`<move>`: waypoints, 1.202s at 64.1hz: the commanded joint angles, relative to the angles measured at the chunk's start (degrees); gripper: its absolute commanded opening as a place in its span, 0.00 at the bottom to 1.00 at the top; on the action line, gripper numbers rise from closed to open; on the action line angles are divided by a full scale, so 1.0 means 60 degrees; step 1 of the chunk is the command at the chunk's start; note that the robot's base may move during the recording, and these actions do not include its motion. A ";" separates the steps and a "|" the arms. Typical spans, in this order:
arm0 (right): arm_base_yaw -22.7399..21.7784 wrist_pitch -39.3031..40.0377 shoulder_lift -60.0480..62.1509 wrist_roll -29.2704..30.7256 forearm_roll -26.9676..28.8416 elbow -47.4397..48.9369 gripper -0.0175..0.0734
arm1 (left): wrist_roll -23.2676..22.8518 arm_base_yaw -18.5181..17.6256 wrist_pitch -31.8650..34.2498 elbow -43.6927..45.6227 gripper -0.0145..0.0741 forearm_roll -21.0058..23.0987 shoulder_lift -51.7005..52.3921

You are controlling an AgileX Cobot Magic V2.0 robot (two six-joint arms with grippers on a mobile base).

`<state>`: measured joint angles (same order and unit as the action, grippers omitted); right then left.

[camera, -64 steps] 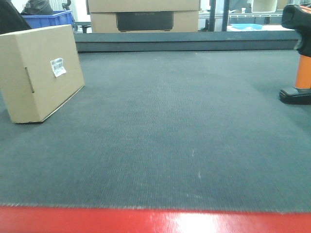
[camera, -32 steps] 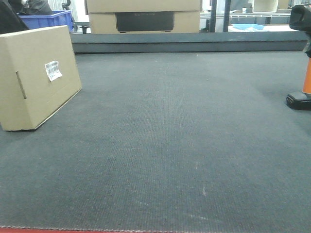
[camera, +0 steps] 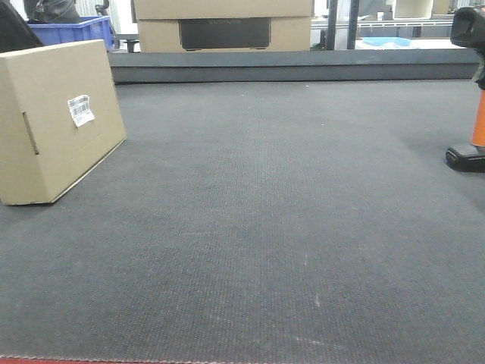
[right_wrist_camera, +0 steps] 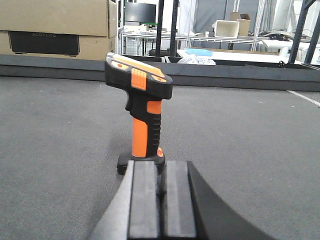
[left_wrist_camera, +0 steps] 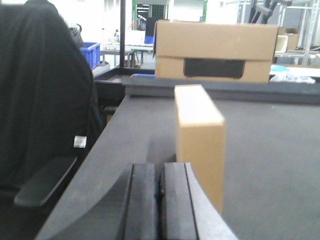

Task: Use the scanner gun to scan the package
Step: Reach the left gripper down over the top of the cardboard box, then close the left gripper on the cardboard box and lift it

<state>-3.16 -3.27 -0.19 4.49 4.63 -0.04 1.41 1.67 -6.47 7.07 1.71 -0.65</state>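
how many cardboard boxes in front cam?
2 for sure: package on the mat, left; wide box with dark panel behind the far edge. Cardboard atop it may be a third.

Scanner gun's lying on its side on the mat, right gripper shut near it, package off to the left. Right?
No: the scanner gun stands upright on its black foot, as the right wrist view shows. The right gripper is shut near it, and the package sits to the left.
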 commanded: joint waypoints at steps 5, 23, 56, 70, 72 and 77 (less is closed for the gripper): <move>-0.0002 0.0195 0.0031 0.0023 -0.0031 0.0007 0.01 | -0.0077 -0.0041 -0.2118 0.2281 0.04 -0.0023 -0.1276; -0.0002 0.0195 0.0031 0.0023 -0.0031 0.0007 0.01 | -0.0077 -0.0041 -0.3964 0.5055 0.04 0.0267 -0.4885; -0.0002 0.0195 0.0031 0.0023 -0.0031 0.0007 0.01 | -0.0077 -0.0041 -0.3864 0.9102 0.04 0.0268 -1.0756; -0.0002 0.0195 0.0031 0.0023 -0.0031 0.0007 0.01 | -0.0077 -0.0063 -0.4330 1.0986 0.04 0.0297 -1.2679; -0.0002 0.0195 0.0031 0.0023 -0.0031 0.0007 0.01 | -0.0077 -0.0063 -0.4833 1.1300 0.04 0.0376 -1.2927; -0.0002 0.0195 0.0031 0.0023 -0.0031 0.0007 0.01 | -0.0077 -0.0063 -0.6028 1.2327 0.04 0.0441 -1.3756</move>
<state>-3.16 -3.27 -0.19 4.49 4.63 -0.04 1.41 1.67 -36.50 75.86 3.57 -79.30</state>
